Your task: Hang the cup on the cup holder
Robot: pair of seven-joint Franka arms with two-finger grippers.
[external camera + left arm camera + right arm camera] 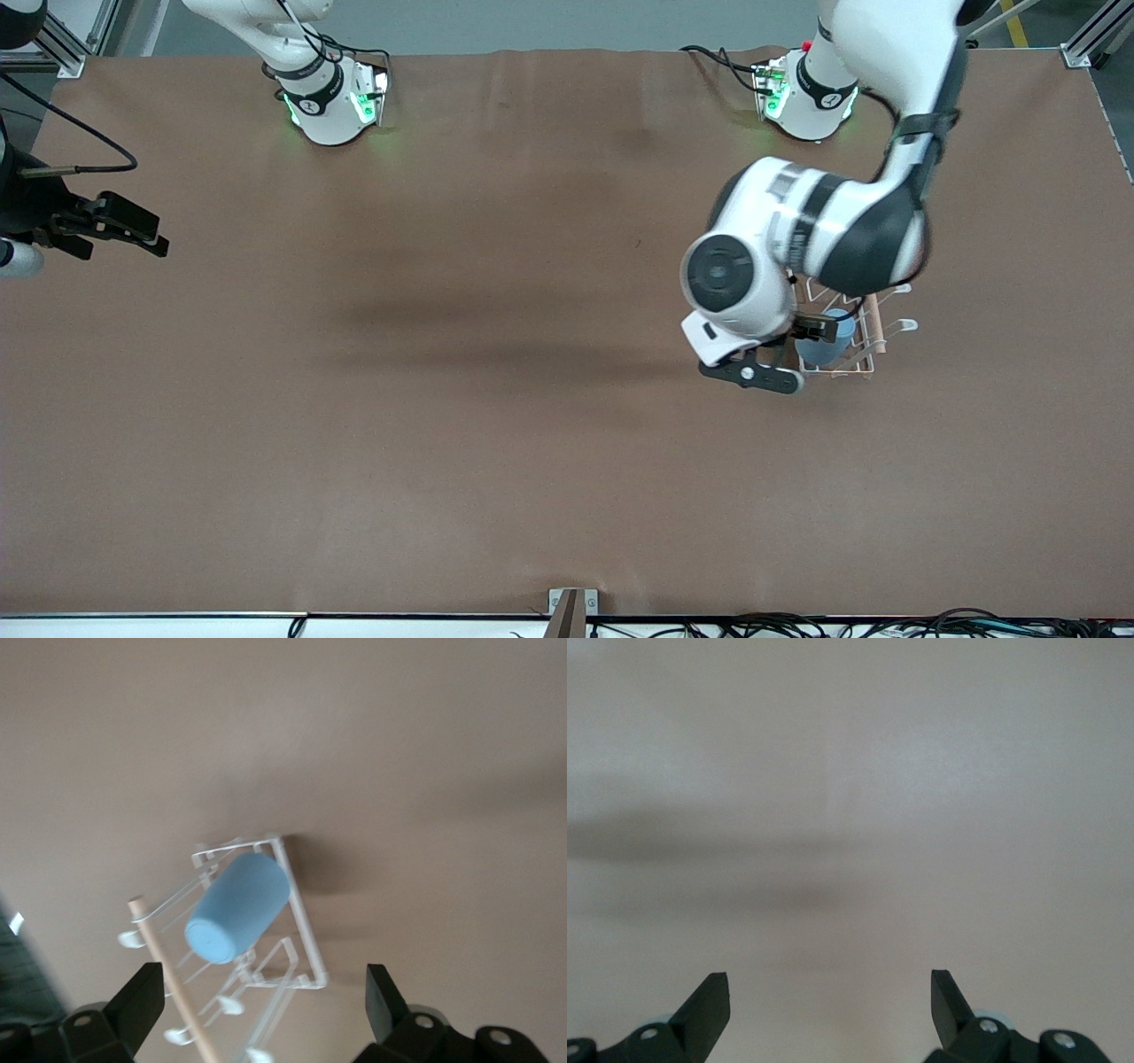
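- Both pairs of jaws stand wide apart and hold nothing.
- On the left gripper [266, 997], the two dark fingers [137, 1001] flank open air in the left wrist view, with the white wire cup holder [301, 921] showing between and past them.
- That gripper [802, 341] hangs over the tabletop just beside the cup holder [873, 346], at the holder's edge that faces the right arm's end of the tabletop.
- The small light-blue plastic cup [237, 908] is on the cup holder, tilted on one of its angled wire prongs, closed bottom up and outward; no jaws touch it.
- From the front, the cup [833, 341] sits within the holder's frame, partly hidden by the left arm's wrist.
- A light wooden dowel [173, 979] runs along the top of the cup holder, just beside the cup.
- The brown tabletop [496, 425] carries the cup holder toward the left arm's end.
- The right gripper [133, 232] waits well apart from the cup holder, over the tabletop's edge at the right arm's end; its wrist view shows its fingers [709, 1005] over bare brown surface.
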